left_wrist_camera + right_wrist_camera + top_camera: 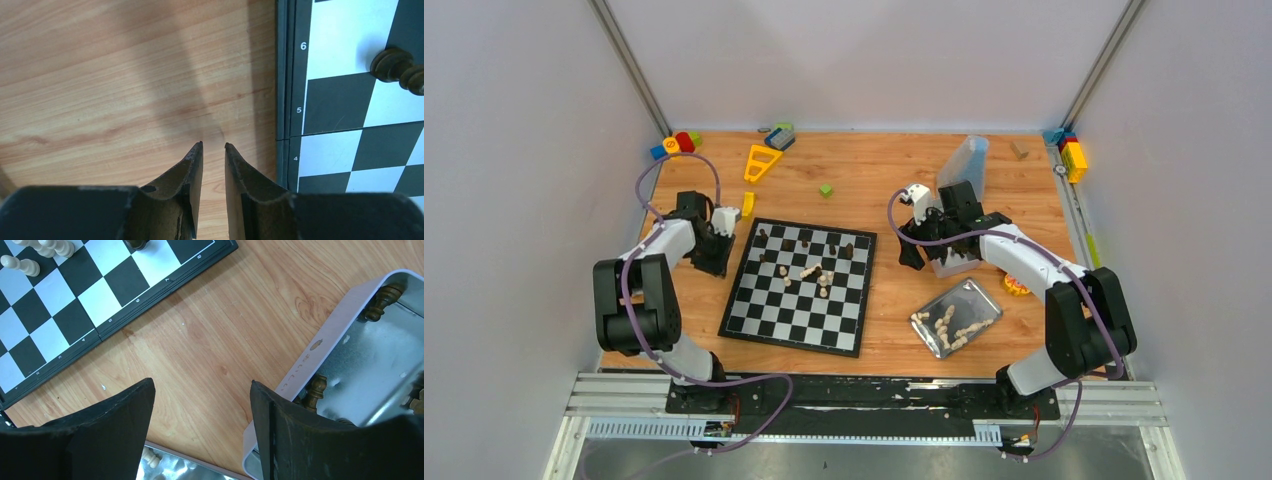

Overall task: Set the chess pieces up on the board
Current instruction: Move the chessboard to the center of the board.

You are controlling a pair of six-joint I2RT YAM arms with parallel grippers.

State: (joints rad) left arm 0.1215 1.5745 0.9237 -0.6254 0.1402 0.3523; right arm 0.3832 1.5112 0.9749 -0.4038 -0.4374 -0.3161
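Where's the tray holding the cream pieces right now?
In the top view, the metal tray lies right of the board, between its near corner and the right arm.

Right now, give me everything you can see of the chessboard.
The chessboard is a flat square of glossy black and white checks inside a thin black border printed with white rank numbers. A seam crosses the border mid-side, so it looks foldable. It lies flat on the wooden table, left of centre and slightly skewed to the table's edges. A few dark pieces are scattered over its far rows, and cream pieces lie in a loose cluster near the middle. The near rows are bare.
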